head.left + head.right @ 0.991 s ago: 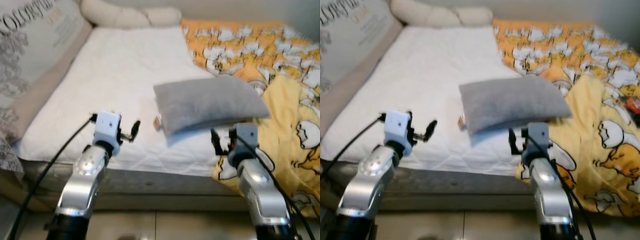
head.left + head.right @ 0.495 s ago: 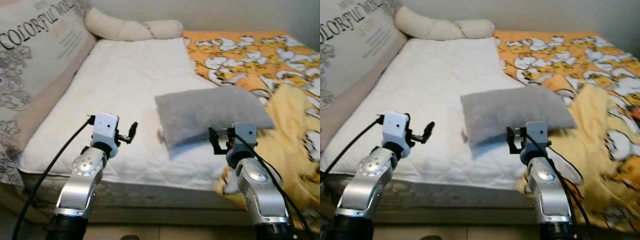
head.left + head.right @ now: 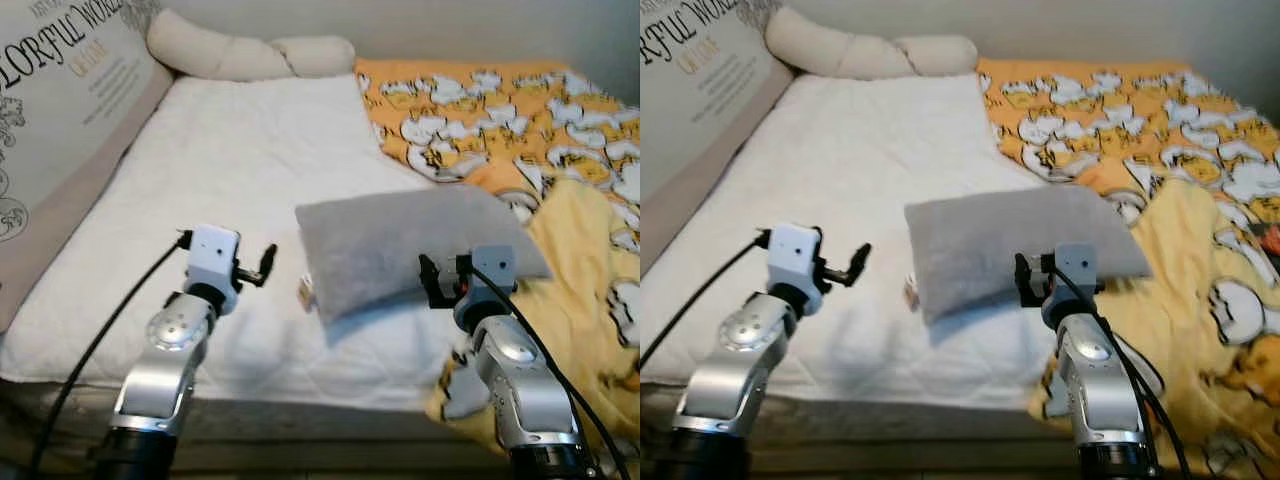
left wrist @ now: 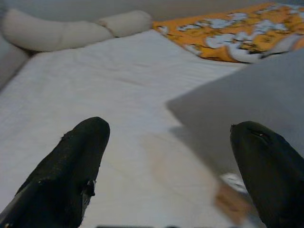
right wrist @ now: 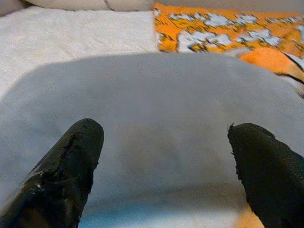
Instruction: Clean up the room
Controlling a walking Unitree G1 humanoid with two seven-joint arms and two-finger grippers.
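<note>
Two right fingers [image 5: 61,175] spread, grey pillow [image 5: 161,123] just ahead.

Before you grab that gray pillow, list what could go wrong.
1. The right gripper faces the gray pillow's broad flat side with fingers wide open, so they may slide off the soft fabric.
2. A small item lies at the pillow's left edge and could get dragged off the white mattress.
3. The yellow blanket beside the pillow might get pinched too.
</note>
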